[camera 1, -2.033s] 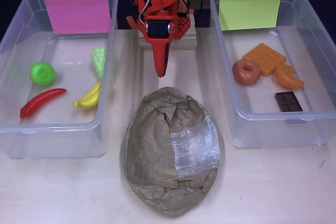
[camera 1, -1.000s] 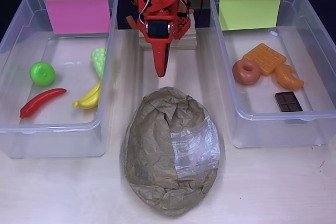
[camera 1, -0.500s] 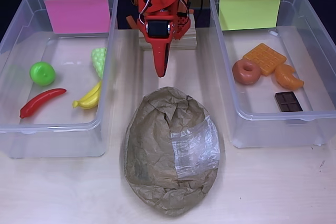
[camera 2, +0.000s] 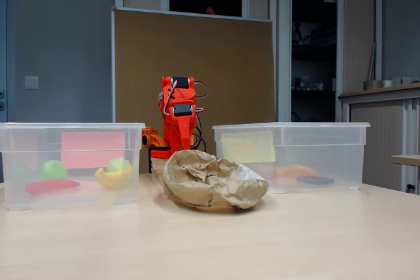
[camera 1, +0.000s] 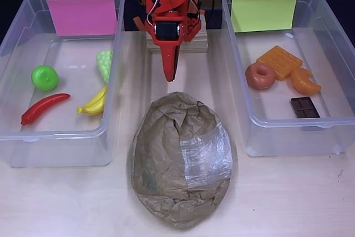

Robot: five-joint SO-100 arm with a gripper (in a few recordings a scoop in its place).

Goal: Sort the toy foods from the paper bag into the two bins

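Observation:
The crumpled brown paper bag lies in the middle of the table, also seen in the fixed view. The left bin with a pink label holds a green apple, red chili, yellow bananas and pale-green grapes. The right bin with a yellow-green label holds a waffle, donut, croissant and chocolate square. My red gripper points down behind the bag, shut and holding nothing. The arm is folded upright.
The arm's base stands on a wooden block between the two bins. A brown board rises behind the table in the fixed view. Bare tabletop lies in front of the bag and bins.

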